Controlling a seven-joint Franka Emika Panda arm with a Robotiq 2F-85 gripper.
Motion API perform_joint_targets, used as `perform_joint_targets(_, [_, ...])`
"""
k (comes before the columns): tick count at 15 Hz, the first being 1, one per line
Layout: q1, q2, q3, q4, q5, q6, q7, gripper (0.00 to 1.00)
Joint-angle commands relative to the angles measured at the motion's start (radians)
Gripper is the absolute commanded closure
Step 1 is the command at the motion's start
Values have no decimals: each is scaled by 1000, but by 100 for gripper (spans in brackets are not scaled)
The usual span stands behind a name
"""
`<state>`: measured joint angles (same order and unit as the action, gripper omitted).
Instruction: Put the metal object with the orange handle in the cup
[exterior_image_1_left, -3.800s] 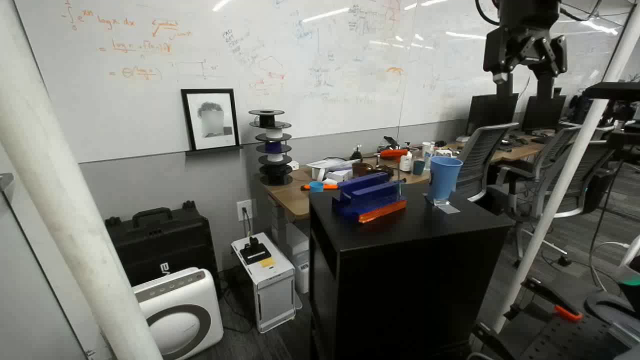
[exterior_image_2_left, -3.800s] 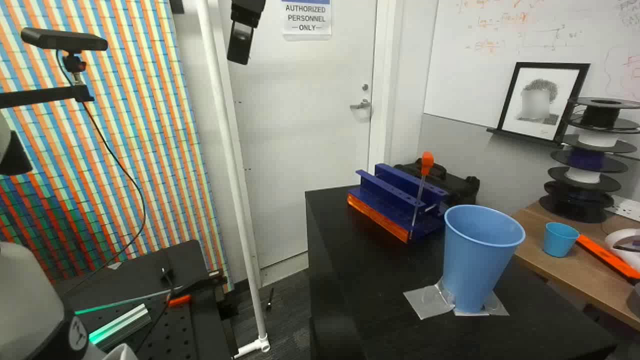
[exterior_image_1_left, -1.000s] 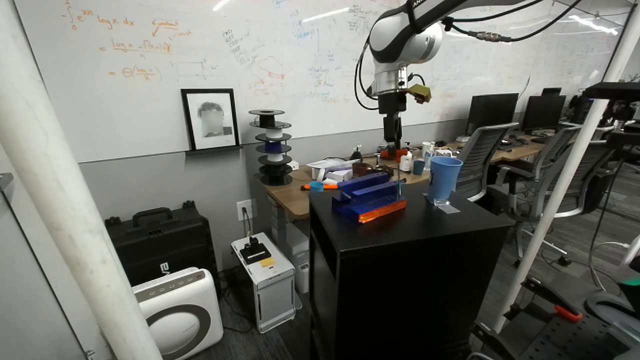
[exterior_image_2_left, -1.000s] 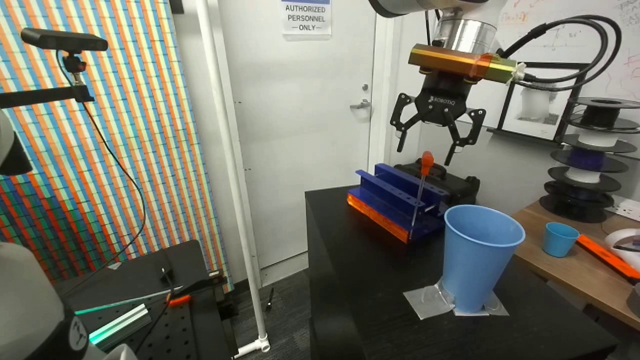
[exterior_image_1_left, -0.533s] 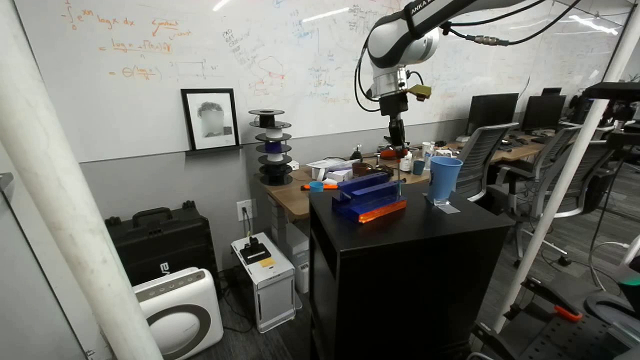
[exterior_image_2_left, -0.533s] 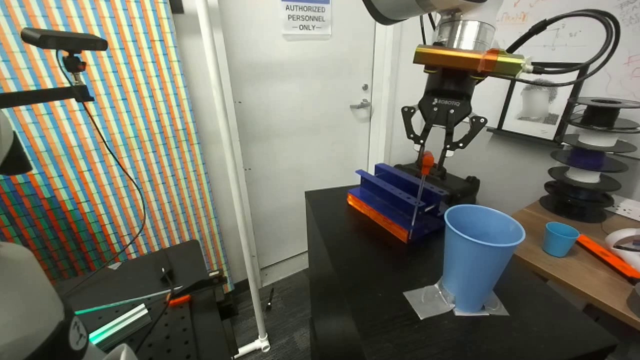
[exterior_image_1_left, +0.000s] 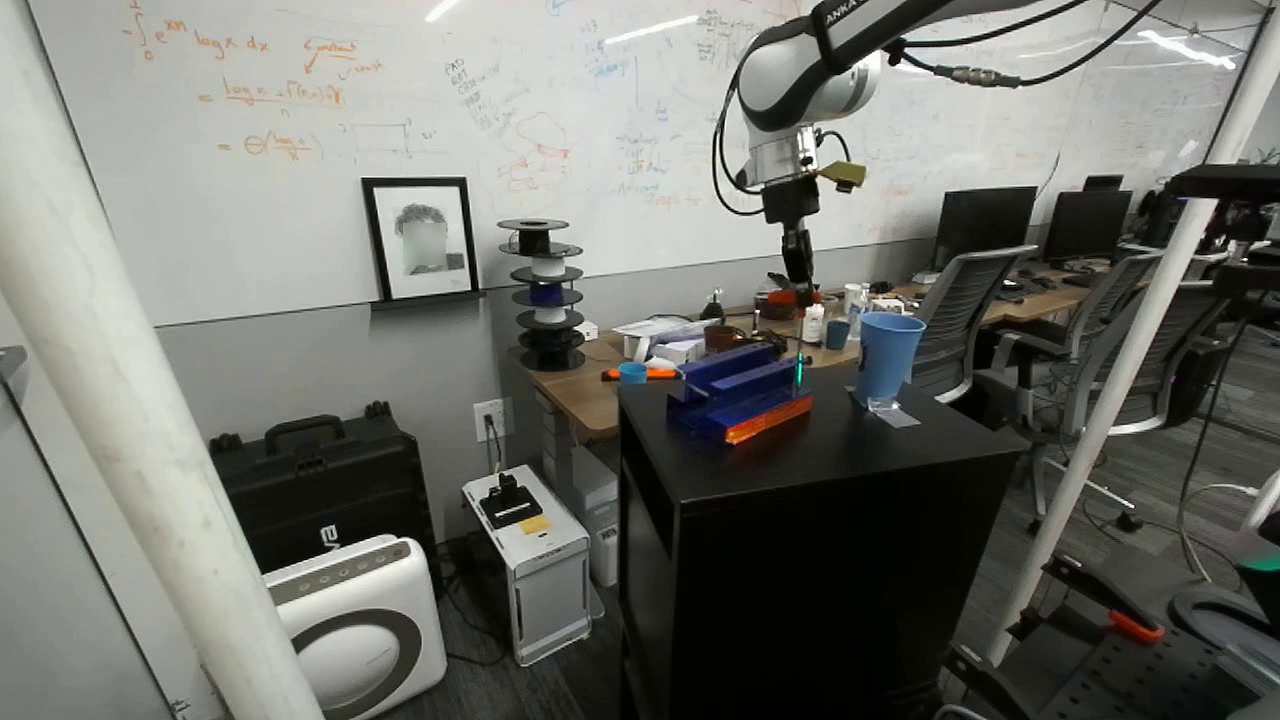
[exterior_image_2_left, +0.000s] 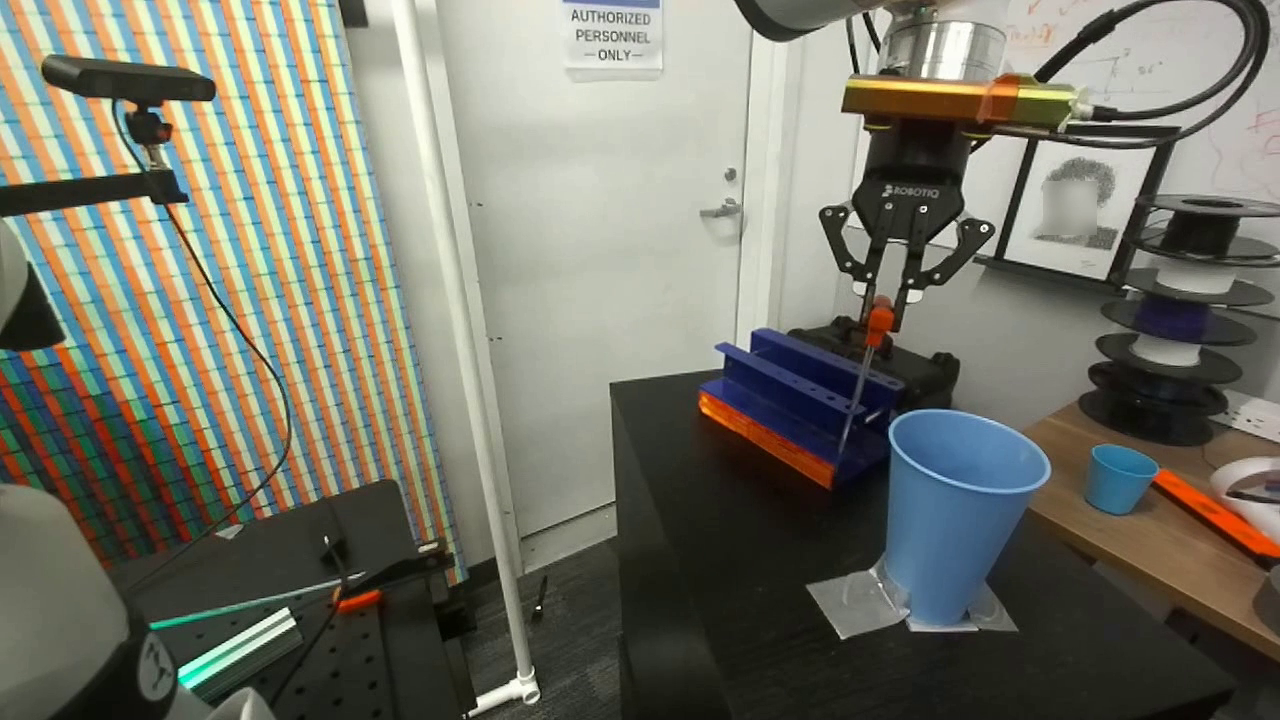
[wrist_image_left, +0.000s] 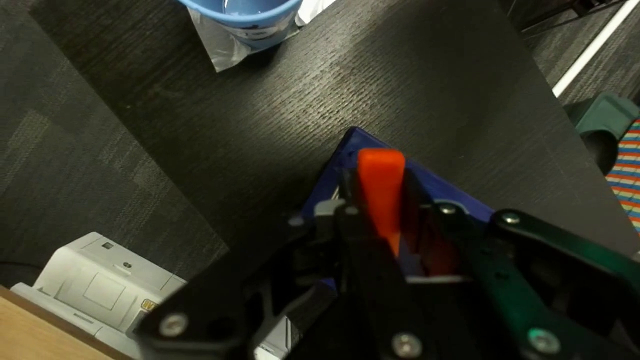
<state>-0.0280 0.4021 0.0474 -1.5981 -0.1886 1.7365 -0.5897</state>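
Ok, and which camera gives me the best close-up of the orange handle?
The wrist view: the orange handle looms largest there, seen from above, though slightly blurred. Both exterior views show it smaller, held in the pincer, with the metal shaft running down from it.

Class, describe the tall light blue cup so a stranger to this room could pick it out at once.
Find the black cabinet beside the wooden desk. On its top, near the dark blue rack with the orange edge, stands the tall light blue cup. Its size and the shiny tape at its base set it apart from the smaller, brighter blue cup on the desk.
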Motion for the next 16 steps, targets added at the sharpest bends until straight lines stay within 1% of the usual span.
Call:
perform_joint_targets(1, [5,-46,5,22,-1,-26,17,90])
perform_joint_targets(9, [13,-214,15,1,38,-45,48,90])
perform_joint_targets(12, [13,-280,-1,4,13,-42,110,91])
perform_joint_targets(16, [-6,-349,-43,-12,-21,-41,207,91])
